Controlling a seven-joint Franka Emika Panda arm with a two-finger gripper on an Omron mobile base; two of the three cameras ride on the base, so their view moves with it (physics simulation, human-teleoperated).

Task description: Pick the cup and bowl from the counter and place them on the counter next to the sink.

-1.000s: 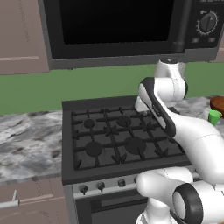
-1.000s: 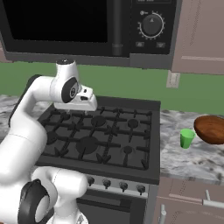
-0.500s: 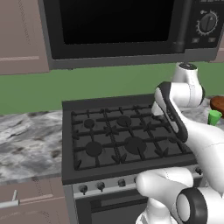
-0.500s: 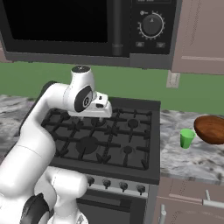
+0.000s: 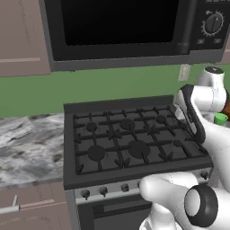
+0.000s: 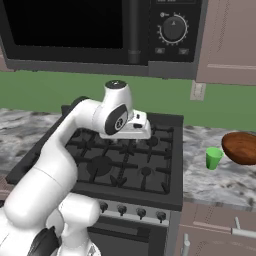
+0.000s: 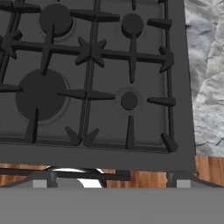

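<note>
Cup: small, bright green, plain, upright with its mouth up, long axis vertical, standing on the grey-and-white marbled table to the right of the stove. In the left base view the cup peeks out at 3 o'clock, its lower part hidden behind the white arm. Bowl: round, glossy reddish-brown, wood-look, much wider than the cup, cut off by the right frame edge; it appears tilted, whether its opening faces up cannot be told. Bowl sits just beside the cup, at about 2 o'clock from it, touching or not cannot be told. Both lie at 3 o'clock in the right base view, well apart from the gripper. Gripper hangs over the back right part of the black stove grates, pointing down; hand view looks straight onto the burners with a strip of table at 3 o'clock. Its fingers stand wide apart, nothing between them. Black microwave hangs above the stove at 12 o'clock.
</note>
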